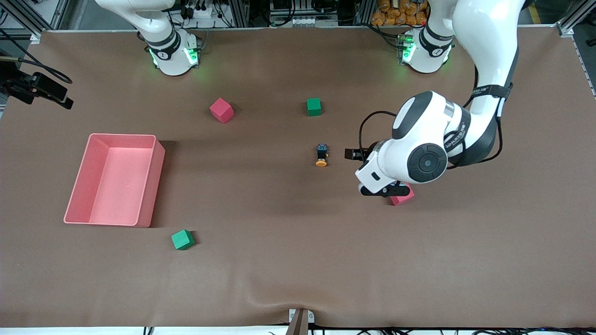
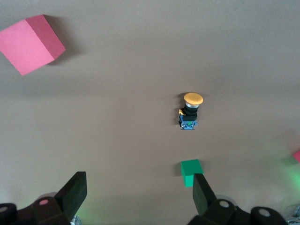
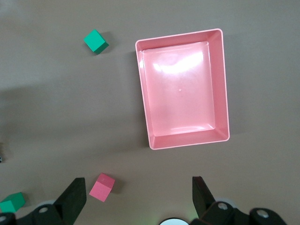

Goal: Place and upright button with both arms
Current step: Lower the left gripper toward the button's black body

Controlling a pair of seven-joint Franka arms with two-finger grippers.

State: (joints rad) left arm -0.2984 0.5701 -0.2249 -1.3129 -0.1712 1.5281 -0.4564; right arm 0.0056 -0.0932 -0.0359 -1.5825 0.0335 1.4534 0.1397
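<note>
Pink bin [image 1: 150,181] – empty, button [image 1: 321,155] on table, lying sideways

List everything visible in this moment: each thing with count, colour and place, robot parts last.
button: one, orange cap, black body; lying on its side mid-table.
red cubes: two; one near the right arm's base, one partly under the left arm's wrist.
green cubes: two; one farther from the front camera than the button, one nearer that camera than the tray.
tray: one, pink, empty, toward the right arm's end.
table: brown cover.
left gripper: open, above the table beside the button.
right gripper: open, high above the table near the tray.
</note>
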